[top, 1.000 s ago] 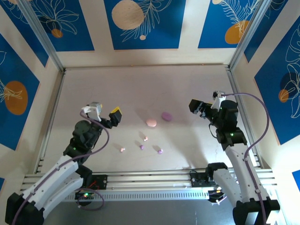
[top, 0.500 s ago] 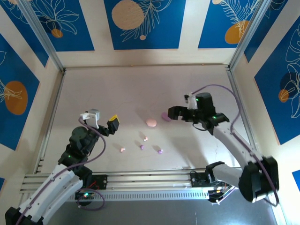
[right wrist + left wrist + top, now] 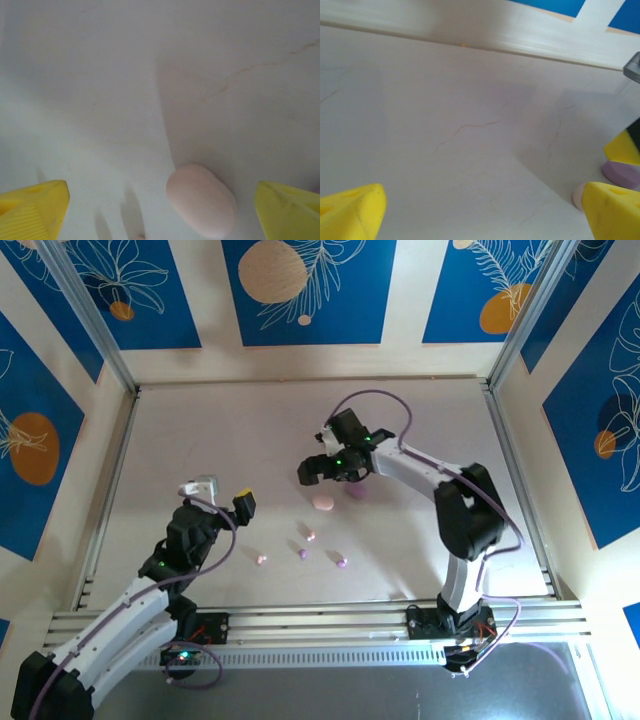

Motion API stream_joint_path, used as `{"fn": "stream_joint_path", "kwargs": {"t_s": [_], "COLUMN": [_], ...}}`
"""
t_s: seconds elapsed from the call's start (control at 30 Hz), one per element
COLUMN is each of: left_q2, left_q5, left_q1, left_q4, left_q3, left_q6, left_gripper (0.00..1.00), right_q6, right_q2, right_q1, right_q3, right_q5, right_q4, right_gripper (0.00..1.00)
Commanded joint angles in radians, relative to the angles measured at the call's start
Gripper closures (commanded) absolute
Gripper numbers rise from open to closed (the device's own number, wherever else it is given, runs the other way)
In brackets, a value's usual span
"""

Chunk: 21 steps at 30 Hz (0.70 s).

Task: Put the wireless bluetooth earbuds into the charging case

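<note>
Four wireless bluetooth earbuds (image 3: 302, 553), pink and purple, loose on table (image 3: 200, 420) near arm bases; left gripper (image 3: 222, 497) to their left, spread, empty; pink case (image 3: 323, 502), purple case (image 3: 355, 490) just beyond; right gripper (image 3: 316, 469) over pink case, spread wide, empty.

Top cam overhead; wrist cams low, sharing pink case (image 3: 201, 207).

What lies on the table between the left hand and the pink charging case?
Only bare tabletop; the top view shows nothing between the left hand and the pink charging case.
</note>
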Motion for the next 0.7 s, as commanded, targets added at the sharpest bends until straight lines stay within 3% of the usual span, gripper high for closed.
{"fn": "stream_joint_path", "kwargs": {"t_s": [0.0, 0.27, 0.67], "left_q2": [0.027, 0.082, 0.123], "left_q5": [-0.028, 0.006, 0.024], "left_q1": [0.000, 0.000, 0.001], "left_q4": [0.060, 0.080, 0.085], "left_q3": [-0.006, 0.008, 0.022], "left_q6": [-0.030, -0.036, -0.039], "left_gripper": [0.00, 0.00, 0.00], "right_q6": [-0.016, 0.017, 0.061], "right_q2": [0.091, 0.155, 0.066], "right_q1": [0.018, 0.034, 0.058], "right_q3": [0.098, 0.126, 0.006], "right_q5": [0.021, 0.006, -0.024], "right_q4": [-0.113, -0.167, -0.158], "right_gripper": [0.06, 0.07, 0.19]}}
